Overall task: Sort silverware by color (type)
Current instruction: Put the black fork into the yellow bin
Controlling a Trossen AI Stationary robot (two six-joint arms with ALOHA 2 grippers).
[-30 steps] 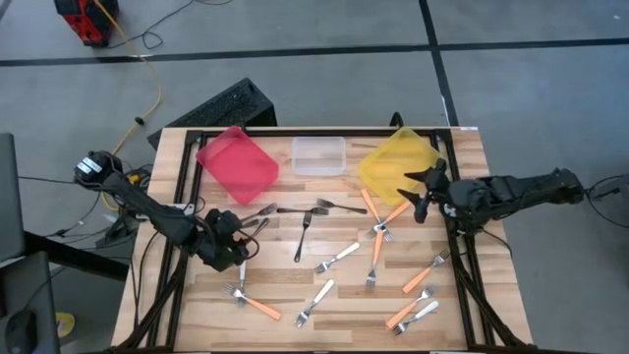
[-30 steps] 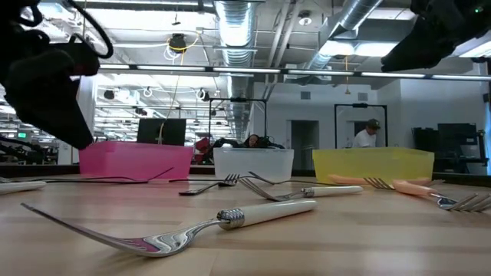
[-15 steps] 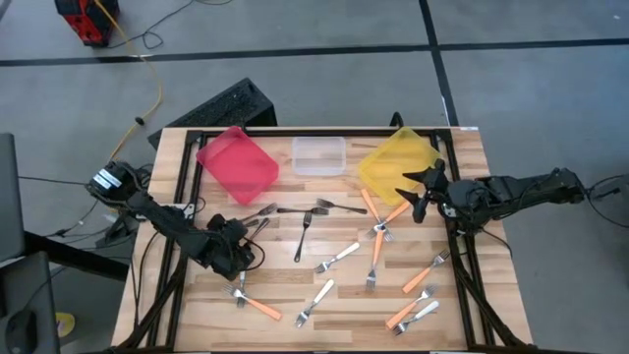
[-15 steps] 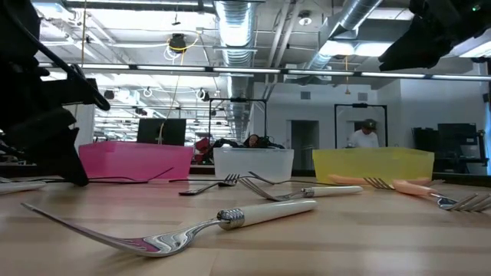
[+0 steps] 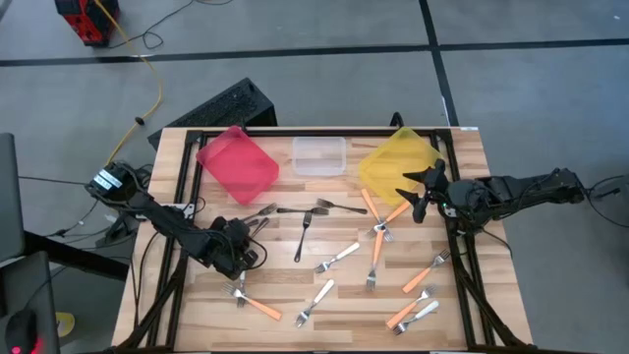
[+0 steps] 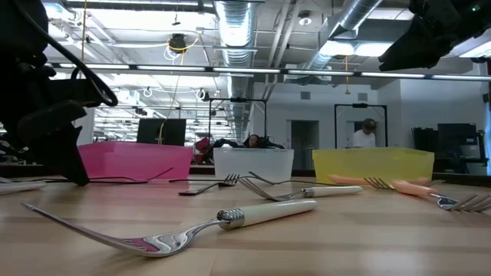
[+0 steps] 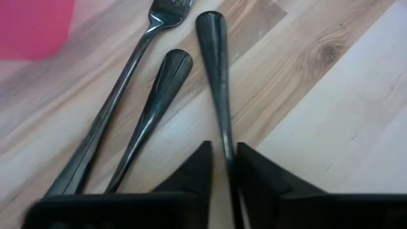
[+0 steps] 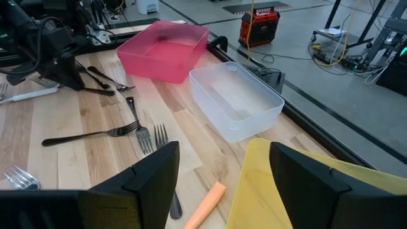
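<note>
Three dark forks lie close together on the wooden table (image 5: 197,300) near its left side, just in front of the red bin (image 5: 236,162). One of them, the black fork (image 7: 216,83), has its handle between the fingers (image 7: 191,175) of the left gripper (image 7: 224,175), which is down at the tabletop and closing on that handle. Beside it lie a second dark handle (image 7: 159,95) and a third dark fork (image 7: 114,108) with its tines toward the red bin. More silverware is scattered over the rest of the table: orange-handled forks (image 5: 408,280) mostly on the right half, white-handled forks (image 5: 339,258) near the middle, and more black forks (image 5: 303,236) in front of the clear bin (image 5: 318,155). The yellow bin (image 5: 396,162) sits at the back right. The right gripper (image 5: 413,192) hovers above the table beside the yellow bin, its fingers spread apart and holding nothing.
</note>
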